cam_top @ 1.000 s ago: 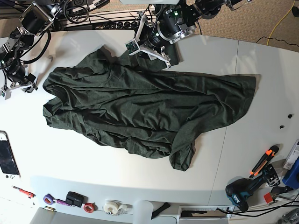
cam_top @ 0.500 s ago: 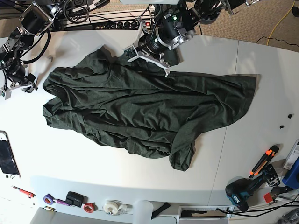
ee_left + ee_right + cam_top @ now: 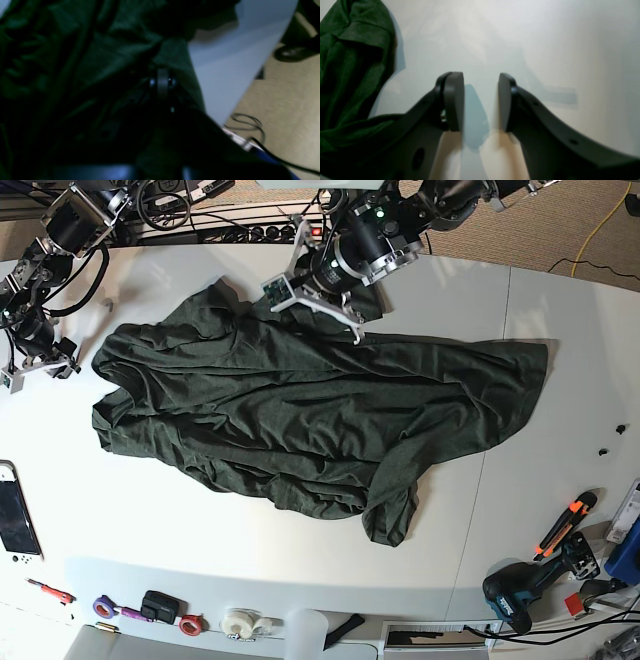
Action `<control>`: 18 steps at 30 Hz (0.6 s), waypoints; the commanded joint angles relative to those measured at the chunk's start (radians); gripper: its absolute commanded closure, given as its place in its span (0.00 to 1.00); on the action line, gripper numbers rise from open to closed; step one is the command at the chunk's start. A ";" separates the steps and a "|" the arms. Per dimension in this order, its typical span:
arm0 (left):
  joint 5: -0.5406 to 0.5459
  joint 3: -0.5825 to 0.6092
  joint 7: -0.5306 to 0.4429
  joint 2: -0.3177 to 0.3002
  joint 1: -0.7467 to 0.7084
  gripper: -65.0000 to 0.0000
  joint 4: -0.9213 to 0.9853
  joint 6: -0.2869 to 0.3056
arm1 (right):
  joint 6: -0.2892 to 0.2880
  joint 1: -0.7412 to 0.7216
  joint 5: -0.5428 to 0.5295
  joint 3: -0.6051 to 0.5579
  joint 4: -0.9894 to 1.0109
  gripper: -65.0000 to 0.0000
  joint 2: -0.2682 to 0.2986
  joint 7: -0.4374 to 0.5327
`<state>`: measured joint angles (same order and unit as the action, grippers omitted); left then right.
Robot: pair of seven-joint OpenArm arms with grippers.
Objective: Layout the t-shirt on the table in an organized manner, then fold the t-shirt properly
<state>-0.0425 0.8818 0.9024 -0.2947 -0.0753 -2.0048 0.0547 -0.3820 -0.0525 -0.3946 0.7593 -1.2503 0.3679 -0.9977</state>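
Observation:
The dark olive t-shirt (image 3: pixel 300 410) lies spread but wrinkled across the white table (image 3: pixel 560 310), one corner bunched toward the front. My left gripper (image 3: pixel 318 305) is raised above the shirt's back edge beside a sleeve. In the left wrist view its dark fingertips (image 3: pixel 162 82) hang above shadowed t-shirt folds (image 3: pixel 100 50), and I cannot make out the jaws. My right gripper (image 3: pixel 40 365) hovers over bare table beside the shirt. The right wrist view shows this gripper (image 3: pixel 481 100) open and empty, with the t-shirt (image 3: pixel 352 62) off to its left.
A handheld console (image 3: pixel 15 515) lies at the left edge. Tape rolls (image 3: pixel 240 623), a drill (image 3: pixel 515 590) and an orange cutter (image 3: pixel 565 525) sit along the front and right. Cables (image 3: pixel 200 220) run behind the table; its far edge drops to the floor (image 3: pixel 287 100).
My left gripper has shifted left and toward the table's front edge along the shirt's upper hem. The right arm and the bulk of the shirt have not moved.

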 commanded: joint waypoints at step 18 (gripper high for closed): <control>-0.097 0.000 -0.118 -0.018 -0.071 0.49 -0.016 -0.064 | 0.008 0.003 0.018 0.002 0.001 0.64 0.011 -0.041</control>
<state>-0.1379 0.8814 0.8093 -0.3164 -0.1516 -2.0045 -0.0078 -0.3817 -0.0525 -0.3950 0.7593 -1.2503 0.3679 -0.9974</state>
